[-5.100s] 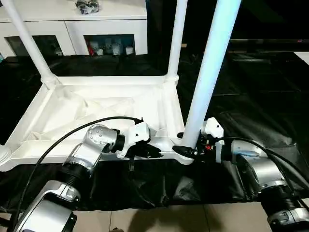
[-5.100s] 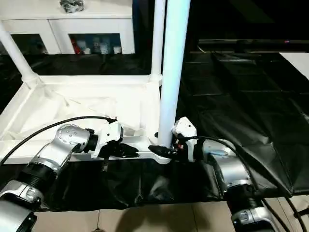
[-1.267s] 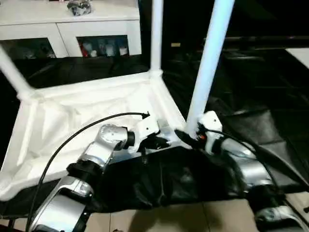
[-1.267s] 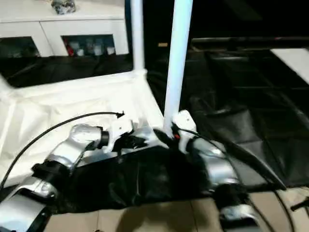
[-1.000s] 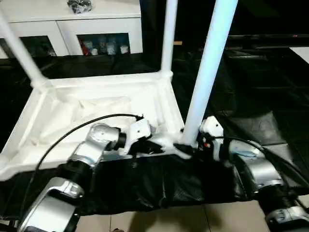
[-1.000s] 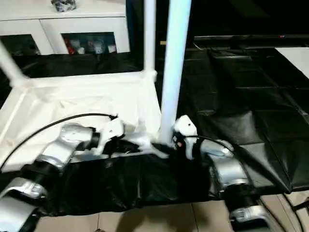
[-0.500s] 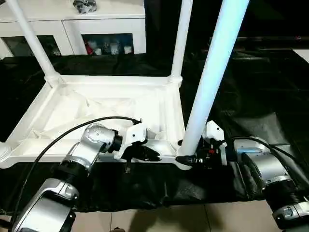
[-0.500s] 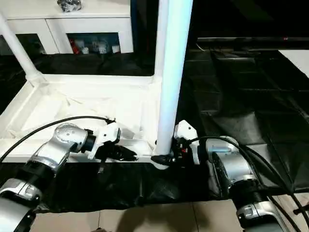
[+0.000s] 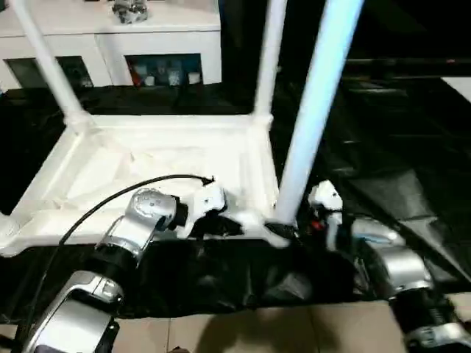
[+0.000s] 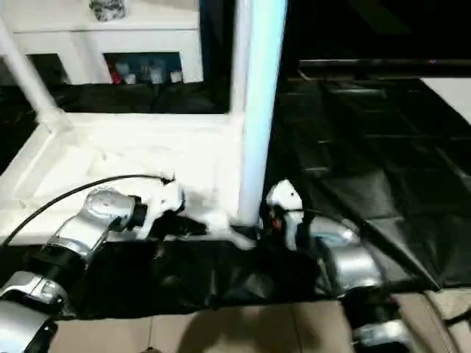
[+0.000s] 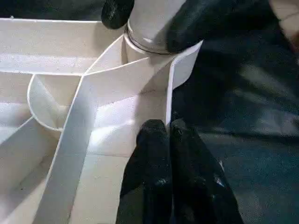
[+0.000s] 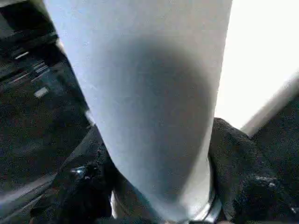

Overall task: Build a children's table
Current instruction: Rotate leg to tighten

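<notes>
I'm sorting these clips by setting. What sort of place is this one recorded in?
Probably an indoor room set up as an assembly workspace. A white glass-doored cabinet stands at the back, black sheeting covers the work surface, and the children's table lies upside down on it.

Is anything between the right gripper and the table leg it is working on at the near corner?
Nothing visible. The right gripper has a finger on each side of the leg just above its base, right against it.

The upturned children's table fills the left half, its legs standing as posts; the nearest leg rises between both arms. Right of it, black sheeting lies open. A white cabinet blocks the far side.
</notes>
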Controlling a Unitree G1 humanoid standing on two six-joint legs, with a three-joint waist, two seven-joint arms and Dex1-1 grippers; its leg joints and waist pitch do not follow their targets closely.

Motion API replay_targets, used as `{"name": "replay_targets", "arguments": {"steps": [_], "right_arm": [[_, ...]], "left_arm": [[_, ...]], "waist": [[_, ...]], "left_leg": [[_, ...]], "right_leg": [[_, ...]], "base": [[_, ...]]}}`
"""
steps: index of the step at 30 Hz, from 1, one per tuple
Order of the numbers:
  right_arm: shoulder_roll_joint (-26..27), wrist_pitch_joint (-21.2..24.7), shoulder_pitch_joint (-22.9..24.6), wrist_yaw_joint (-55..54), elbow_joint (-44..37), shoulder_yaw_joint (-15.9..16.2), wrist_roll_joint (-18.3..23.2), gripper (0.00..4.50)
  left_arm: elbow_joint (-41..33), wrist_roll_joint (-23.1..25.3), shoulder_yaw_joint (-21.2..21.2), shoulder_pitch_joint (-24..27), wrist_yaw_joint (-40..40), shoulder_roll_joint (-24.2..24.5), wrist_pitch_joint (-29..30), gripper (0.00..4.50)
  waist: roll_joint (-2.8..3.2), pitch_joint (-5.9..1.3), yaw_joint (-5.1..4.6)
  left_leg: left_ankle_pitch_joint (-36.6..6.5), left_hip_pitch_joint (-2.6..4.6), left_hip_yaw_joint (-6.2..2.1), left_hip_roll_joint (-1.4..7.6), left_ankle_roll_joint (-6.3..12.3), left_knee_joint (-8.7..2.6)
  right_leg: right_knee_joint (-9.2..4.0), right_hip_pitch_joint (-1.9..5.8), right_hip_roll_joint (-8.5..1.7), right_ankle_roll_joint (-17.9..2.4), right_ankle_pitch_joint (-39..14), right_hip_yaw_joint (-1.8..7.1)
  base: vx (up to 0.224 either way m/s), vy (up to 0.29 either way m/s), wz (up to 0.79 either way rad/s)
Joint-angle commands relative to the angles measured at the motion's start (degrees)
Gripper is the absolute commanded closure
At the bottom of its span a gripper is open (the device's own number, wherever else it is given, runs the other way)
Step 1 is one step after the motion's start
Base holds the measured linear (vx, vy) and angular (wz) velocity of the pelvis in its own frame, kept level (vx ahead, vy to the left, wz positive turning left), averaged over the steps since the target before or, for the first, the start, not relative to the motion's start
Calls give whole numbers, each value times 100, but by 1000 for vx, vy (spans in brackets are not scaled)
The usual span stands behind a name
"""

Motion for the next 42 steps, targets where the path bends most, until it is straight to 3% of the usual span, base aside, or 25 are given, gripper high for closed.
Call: {"name": "replay_targets", "arguments": {"steps": [1,4,5,7,9,11,12,13,14,15,17,19,24,27,32,34,36,42], "right_arm": [[446,63,-26,-691,112,177,-232,200],[790,99,-121,-1425,251,56,-325,200],[867,92,-148,-1587,289,28,-344,200],[1309,54,-349,-2611,550,-93,-535,200],[1596,-69,-455,-3055,638,-54,-668,200],[1725,-162,-504,-3185,635,-7,-720,200],[1738,-158,-506,-3134,624,-21,-675,200],[1722,-134,-500,-3028,600,-69,-611,165],[1715,-126,-498,-3005,595,-78,-598,165],[1623,-106,-468,-2807,534,-81,-546,128],[1491,-117,-429,-2603,471,-40,-550,125],[1303,-154,-379,-2352,408,25,-586,95],[705,-401,-271,-1569,298,227,-648,95],[236,-421,-174,-565,130,323,-505,95],[-520,-111,-118,1191,-184,593,-64,95],[-559,-93,-123,1295,-192,614,-38,95],[-642,-41,-144,1580,-225,658,40,119],[-807,57,-189,2143,-287,855,57,171]], "left_arm": [[88,109,0,-172,742,-396,175,450],[97,165,-28,-216,1054,-642,257,450],[93,176,-38,-223,1111,-695,277,450],[47,246,-98,-248,1417,-958,338,450],[-59,299,-152,-235,1556,-1137,388,450],[-147,331,-191,-219,1589,-1203,411,450],[-162,335,-205,-211,1566,-1196,386,450],[-195,333,-225,-169,1469,-1167,309,450],[-202,330,-228,-161,1447,-1160,294,450],[-239,313,-234,-115,1333,-1101,266,450],[-270,306,-239,-70,1233,-1023,249,450],[-323,273,-244,-8,1074,-914,216,450],[-486,156,-236,152,603,-625,162,450],[-524,92,-195,210,287,-404,78,450],[-480,-16,-98,168,-260,-43,-10,450],[-483,-20,-101,161,-295,-15,-18,450],[-486,-79,-115,142,-461,64,-29,450],[-426,-111,-151,90,-679,194,-88,450]], "waist": [[-27,-249,-14],[-35,-261,-59],[-12,-263,-61],[-11,-273,-113],[-10,-276,-145],[-3,-297,-139],[-4,-313,-137],[-30,-313,-136],[-9,-316,-127],[-4,-316,-126],[-32,-312,-121],[-40,-318,-115],[-45,-336,-94],[-48,-333,-73],[-58,-322,-6],[-53,-325,30],[-80,-323,52],[-69,-327,98]], "left_leg": [[-1643,12,18,56,12,-434],[-1589,-3,13,46,2,-434],[-1566,-3,4,50,-17,-440],[-1442,-17,12,37,-50,-435],[-1470,-22,3,21,-65,-439],[-1311,-22,10,24,-6,-417],[-1096,-43,15,18,80,-393],[-1056,-50,21,16,123,-388],[-995,-52,21,20,188,-383],[-977,-50,25,20,215,-378],[-970,-52,34,25,301,-368],[-934,-52,38,29,352,-356],[-704,-60,50,30,521,-310],[-732,-71,56,39,655,-296],[-894,-50,68,73,687,-290],[-834,-45,77,87,690,-284],[-816,-59,78,72,618,-282],[-865,-52,74,79,542,-282]], "right_leg": [[-482,179,-206,-1024,-1998,138],[-474,177,-191,-1011,-1828,142],[-464,177,-198,-1028,-1776,139],[-447,167,-190,-1066,-1564,143],[-465,184,-184,-1019,-1641,126],[-438,192,-178,-1074,-1289,138],[-387,221,-161,-1184,-740,135],[-378,229,-152,-1212,-614,132],[-361,240,-161,-1263,-477,130],[-362,238,-161,-1280,-442,129],[-360,251,-169,-1334,-433,130],[-357,257,-174,-1355,-387,138],[-308,262,-170,-1483,18,132],[-295,263,-159,-1538,66,125],[-294,253,-153,-1598,-161,111],[-286,230,-166,-1632,-115,114],[-281,236,-169,-1614,-214,110],[-276,224,-169,-1577,-318,111]], "base": [[0,0,0],[0,0,0],[0,0,0],[0,0,0],[0,0,0],[0,0,0],[0,0,0],[0,0,0],[0,0,0],[0,0,0],[0,0,0],[0,0,0],[0,0,0],[0,0,0],[0,0,0],[0,0,0],[0,0,0],[0,0,0]]}}
